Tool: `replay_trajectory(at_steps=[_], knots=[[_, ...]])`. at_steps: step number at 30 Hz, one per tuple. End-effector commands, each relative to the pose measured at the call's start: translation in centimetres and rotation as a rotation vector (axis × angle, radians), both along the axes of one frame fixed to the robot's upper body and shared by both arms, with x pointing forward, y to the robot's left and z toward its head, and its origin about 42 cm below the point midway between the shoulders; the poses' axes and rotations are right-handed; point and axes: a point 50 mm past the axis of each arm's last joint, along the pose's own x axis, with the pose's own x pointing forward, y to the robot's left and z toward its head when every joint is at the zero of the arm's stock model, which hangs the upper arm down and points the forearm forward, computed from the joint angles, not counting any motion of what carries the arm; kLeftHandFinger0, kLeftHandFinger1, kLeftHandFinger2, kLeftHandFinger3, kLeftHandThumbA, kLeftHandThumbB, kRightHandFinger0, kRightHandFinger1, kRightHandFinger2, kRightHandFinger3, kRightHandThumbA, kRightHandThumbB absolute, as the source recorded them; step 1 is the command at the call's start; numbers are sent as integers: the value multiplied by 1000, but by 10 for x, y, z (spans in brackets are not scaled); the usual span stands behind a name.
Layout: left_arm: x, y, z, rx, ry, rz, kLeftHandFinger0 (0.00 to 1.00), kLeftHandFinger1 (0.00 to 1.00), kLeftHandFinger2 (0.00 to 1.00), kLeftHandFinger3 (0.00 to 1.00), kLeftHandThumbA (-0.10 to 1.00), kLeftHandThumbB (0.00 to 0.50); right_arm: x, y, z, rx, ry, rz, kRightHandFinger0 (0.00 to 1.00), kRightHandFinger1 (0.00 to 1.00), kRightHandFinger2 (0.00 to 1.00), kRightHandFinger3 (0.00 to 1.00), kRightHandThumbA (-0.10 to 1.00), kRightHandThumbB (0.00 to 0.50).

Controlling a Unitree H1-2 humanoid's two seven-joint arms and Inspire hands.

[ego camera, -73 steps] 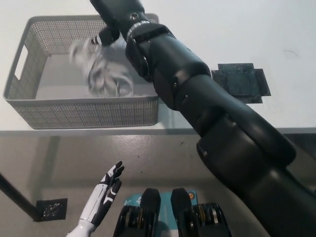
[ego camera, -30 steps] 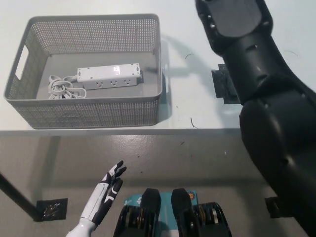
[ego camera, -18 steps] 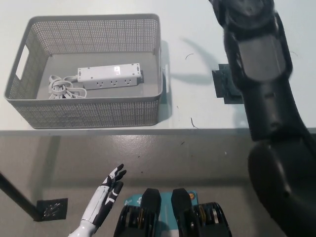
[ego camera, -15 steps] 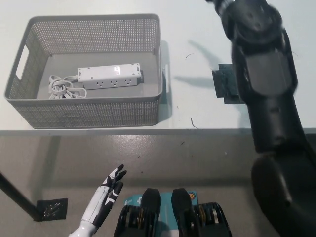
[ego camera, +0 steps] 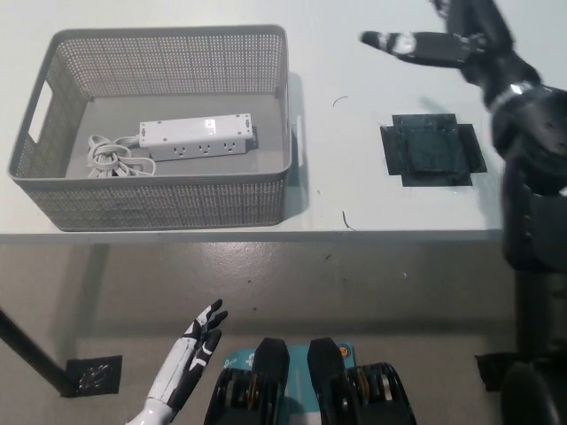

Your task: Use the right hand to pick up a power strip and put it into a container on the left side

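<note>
The white power strip (ego camera: 196, 137) lies flat inside the grey mesh basket (ego camera: 168, 205) on the table's left side, its coiled white cable (ego camera: 108, 158) beside it. My black right hand (ego camera: 450, 37) hangs open over the table's far right, well away from the basket, fingers spread and holding nothing. At the bottom left, below the table edge, my white left hand (ego camera: 186, 359) rests open.
A black square mat (ego camera: 431, 150) lies on the white table (ego camera: 354, 199) right of the basket, left of my right arm. The table's front edge runs across the middle of the view, with grey floor below.
The power strip came free of my right hand and now lies in the basket. My right arm has swung from over the basket to the far right.
</note>
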Motion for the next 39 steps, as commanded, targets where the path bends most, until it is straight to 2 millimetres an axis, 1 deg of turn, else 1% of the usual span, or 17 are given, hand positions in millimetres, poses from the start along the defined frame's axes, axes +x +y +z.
replay_trajectory(at_steps=[1, 13, 14, 15, 16, 18, 19, 20, 22, 23, 26, 29, 31, 33, 37, 38, 39], knots=[[4, -1, 14, -3, -77, -42, 1000, 1000, 944, 1000, 1000, 20, -277, -34, 211, 158, -1230, 521, 1000, 1000, 1000, 1000, 1000, 332], [1, -4, 9, -14, -63, -42, 1000, 1000, 957, 1000, 1000, 20, -276, -34, 211, 157, -1203, 535, 1000, 1000, 1000, 1000, 1000, 331], [1, -4, 9, -7, -66, -42, 1000, 1000, 948, 1000, 1000, 14, -266, -15, 126, 236, -1121, 476, 1000, 1000, 1000, 1000, 1000, 466], [2, -4, 9, -3, -69, -44, 1000, 1000, 945, 1000, 1000, 10, -311, 12, 20, 445, -1102, 204, 1000, 1000, 1000, 1000, 1000, 386], [3, -4, 9, -6, -65, -44, 1000, 1000, 945, 1000, 1000, 21, -310, 20, 19, 495, -1063, 207, 1000, 1000, 1000, 1000, 1000, 365], [2, -5, 8, -6, -64, -47, 1000, 1000, 944, 1000, 1000, 23, -314, 23, -2, 493, -895, 157, 1000, 1000, 1000, 1000, 1000, 426], [2, -5, 8, -8, -63, -46, 1000, 1000, 941, 1000, 1000, 22, -316, 20, -14, 477, -803, 170, 1000, 1000, 1000, 1000, 1000, 324], [1, -5, 8, -13, -63, -44, 1000, 1000, 941, 1000, 997, 21, -321, 15, -32, 440, -678, 186, 1000, 1000, 1000, 1000, 1000, 410], [3, -5, 9, -14, -67, -47, 1000, 1000, 943, 1000, 995, 18, -317, 10, -54, 399, -620, 189, 1000, 1000, 1000, 1000, 1000, 417], [5, -5, 9, -16, -67, -47, 1000, 1000, 945, 1000, 992, 10, -310, 12, -68, 388, -603, 176, 1000, 1000, 1000, 1000, 1000, 333], [5, -5, 9, -17, -62, -43, 1000, 1000, 945, 1000, 987, 21, -296, 10, -118, 265, -478, 2, 1000, 1000, 1000, 1000, 1000, 356], [7, -4, 11, -15, -67, -41, 1000, 1000, 931, 1000, 977, 10, -279, 12, -165, 266, -311, -71, 1000, 1000, 1000, 1000, 1000, 217], [7, -4, 11, -15, -67, -40, 1000, 1000, 930, 1000, 975, 15, -272, 12, -192, 302, -209, -93, 1000, 1000, 1000, 1000, 1000, 207], [7, -4, 10, -16, -63, -40, 1000, 1000, 934, 1000, 974, 14, -263, 11, -226, 298, -82, -153, 1000, 1000, 1000, 1000, 1000, 269], [6, -5, 10, -7, -60, -46, 1000, 1000, 937, 1000, 985, 22, -255, 5, -268, 308, 68, -198, 1000, 1000, 1000, 1000, 1000, 223], [7, -5, 10, -12, -62, -44, 1000, 1000, 936, 1000, 986, 24, -253, 3, -272, 293, 83, -201, 1000, 1000, 1000, 1000, 1000, 81], [8, -5, 11, -14, -64, -42, 1000, 1000, 936, 1000, 986, 26, -251, 0, -280, 272, 111, -207, 1000, 1000, 1000, 1000, 1000, 125]])
